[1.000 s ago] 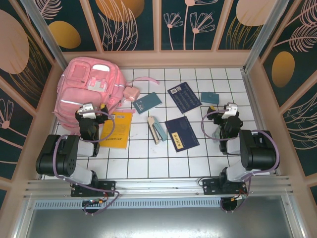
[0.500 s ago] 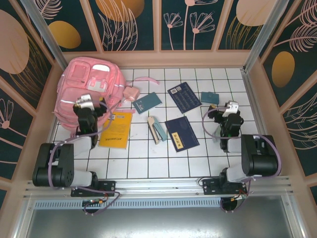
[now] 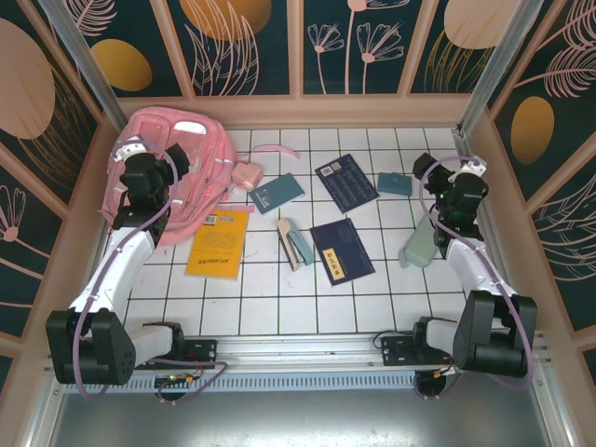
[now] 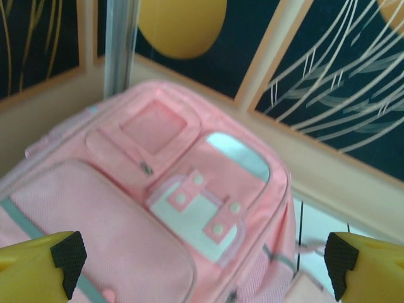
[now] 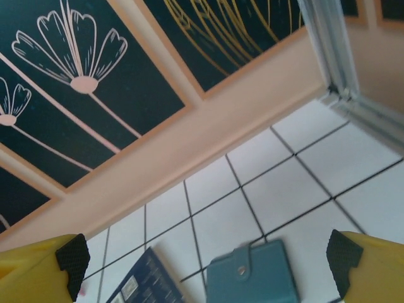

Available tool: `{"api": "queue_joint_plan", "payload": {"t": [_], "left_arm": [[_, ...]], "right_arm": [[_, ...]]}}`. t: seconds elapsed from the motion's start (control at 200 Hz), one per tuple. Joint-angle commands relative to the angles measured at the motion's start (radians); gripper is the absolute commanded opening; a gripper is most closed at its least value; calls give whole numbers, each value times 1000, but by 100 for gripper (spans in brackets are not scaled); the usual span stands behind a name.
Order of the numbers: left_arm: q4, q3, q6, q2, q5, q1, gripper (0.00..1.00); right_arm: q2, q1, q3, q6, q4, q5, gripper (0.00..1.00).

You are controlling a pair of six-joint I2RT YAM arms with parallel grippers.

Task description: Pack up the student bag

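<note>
Top external, left end effector (image 3: 146,173) seemingly reached bag (image 3: 201,160)

Far left student bag (image 3: 200,156) — booklet (image 3: 218,244) before it — wallet (image 3: 394,183) well right.

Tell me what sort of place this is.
Probably a robot test cell, not a classroom: a white tiled table walled by flower-print panels, a left arm and right arm bolted at its near edge, and the student bag beside laid-out booklets.

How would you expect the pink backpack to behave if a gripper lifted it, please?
The student bag looks like soft fabric lying slumped, so it would probably sag and fold. Its loose strap may well drag or snag.
</note>
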Motion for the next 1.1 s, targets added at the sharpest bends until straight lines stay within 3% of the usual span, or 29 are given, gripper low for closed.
{"api": "queue_joint_plan", "payload": {"t": [0.0, 0.245, 0.545, 0.73, 0.896, 1.096], "left_arm": [[-143, 40, -53, 9, 75, 5, 99], [-136, 0, -78, 88, 195, 3, 98], [-147, 68, -37, 258, 288, -17, 83], [-211, 312, 18, 472, 270, -74, 63], [-286, 570, 84, 709, 196, -147, 56], [-443, 874, 79, 971, 41, -168, 56]], "right_arm": [[0, 5, 53, 84, -109, -116, 99], [52, 104, 134, 43, -247, -102, 99], [157, 324, 175, -3, -289, -23, 99], [231, 420, 218, 0, -297, -5, 99], [271, 469, 255, -2, -335, 4, 99], [260, 487, 269, -5, -367, 19, 99]]}}
